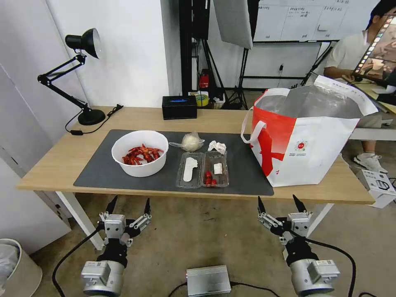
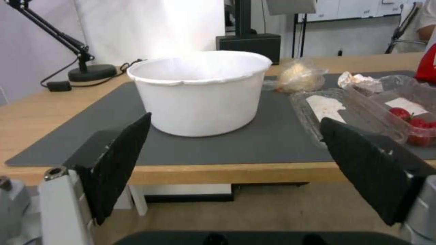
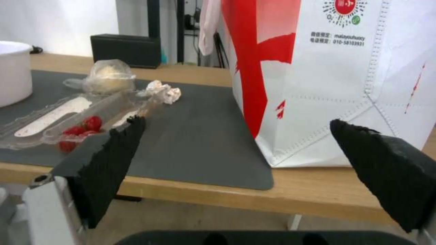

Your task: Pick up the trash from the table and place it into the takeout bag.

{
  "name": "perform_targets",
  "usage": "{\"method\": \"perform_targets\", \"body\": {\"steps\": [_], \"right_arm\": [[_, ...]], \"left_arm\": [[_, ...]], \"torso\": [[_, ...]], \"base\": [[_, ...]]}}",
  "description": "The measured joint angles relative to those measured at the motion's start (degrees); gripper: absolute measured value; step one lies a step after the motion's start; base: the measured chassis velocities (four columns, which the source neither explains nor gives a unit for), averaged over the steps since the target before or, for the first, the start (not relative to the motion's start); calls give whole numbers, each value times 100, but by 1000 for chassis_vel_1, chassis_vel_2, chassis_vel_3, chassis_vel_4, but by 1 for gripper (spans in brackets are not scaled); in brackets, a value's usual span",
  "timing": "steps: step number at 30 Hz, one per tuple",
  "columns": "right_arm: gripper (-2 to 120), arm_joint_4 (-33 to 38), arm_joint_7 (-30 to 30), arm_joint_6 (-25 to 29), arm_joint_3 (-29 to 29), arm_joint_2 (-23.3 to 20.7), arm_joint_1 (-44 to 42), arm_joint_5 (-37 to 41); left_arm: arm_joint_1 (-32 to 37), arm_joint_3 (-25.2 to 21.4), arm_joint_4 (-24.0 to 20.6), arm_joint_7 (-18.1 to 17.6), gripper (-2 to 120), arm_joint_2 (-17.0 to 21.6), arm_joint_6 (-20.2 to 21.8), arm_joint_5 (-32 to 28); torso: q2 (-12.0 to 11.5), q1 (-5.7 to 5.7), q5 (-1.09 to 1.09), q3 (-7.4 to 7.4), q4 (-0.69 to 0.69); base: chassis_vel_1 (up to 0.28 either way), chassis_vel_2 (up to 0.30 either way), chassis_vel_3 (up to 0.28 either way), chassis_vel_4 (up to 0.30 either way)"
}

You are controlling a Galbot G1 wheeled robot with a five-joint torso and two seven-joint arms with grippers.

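Lying on dark grey mat [image 1: 165, 181] of light-wood table [image 1: 53, 165]: white round bowl of red crayfish shells [image 1: 140, 153], clear plastic clamshell box [image 1: 202, 169], crumpled white tissue [image 1: 217, 146], knotted clear bag [image 1: 190, 141], red-and-white takeout bag [image 1: 305, 136] at mat's right end, left gripper [image 1: 128, 205] and right gripper [image 1: 281, 203] both spread apart, empty, in front of table's near edge.

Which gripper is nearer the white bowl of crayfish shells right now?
Left. The left gripper is held open in front of the table edge, nearly in front of the white bowl; the right gripper, also open, hangs off toward the takeout bag.

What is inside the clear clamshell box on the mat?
The clamshell box lies open: a white strip in one half, a few red pieces and a small white scrap in the other. What exactly the red pieces are cannot be told.
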Motion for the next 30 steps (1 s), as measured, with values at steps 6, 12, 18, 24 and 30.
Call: {"method": "perform_targets", "body": {"steps": [6, 12, 18, 24, 30], "right_arm": [[100, 0, 0, 0, 0, 0, 0, 0], [100, 0, 0, 0, 0, 0, 0, 0], [100, 0, 0, 0, 0, 0, 0, 0], [100, -1, 0, -1, 0, 0, 0, 0], [100, 25, 16, -130, 109, -94, 2, 135]], "left_arm": [[0, 0, 0, 0, 100, 0, 0, 0], [0, 0, 0, 0, 100, 0, 0, 0], [0, 0, 0, 0, 100, 0, 0, 0], [0, 0, 0, 0, 100, 0, 0, 0], [-16, 0, 11, 0, 100, 32, 3, -75]], "torso": [[0, 0, 0, 0, 0], [0, 0, 0, 0, 0], [0, 0, 0, 0, 0], [0, 0, 0, 0, 0], [0, 0, 2, 0, 0]], "base": [[0, 0, 0, 0], [0, 0, 0, 0], [0, 0, 0, 0], [0, 0, 0, 0], [0, 0, 0, 0]]}}
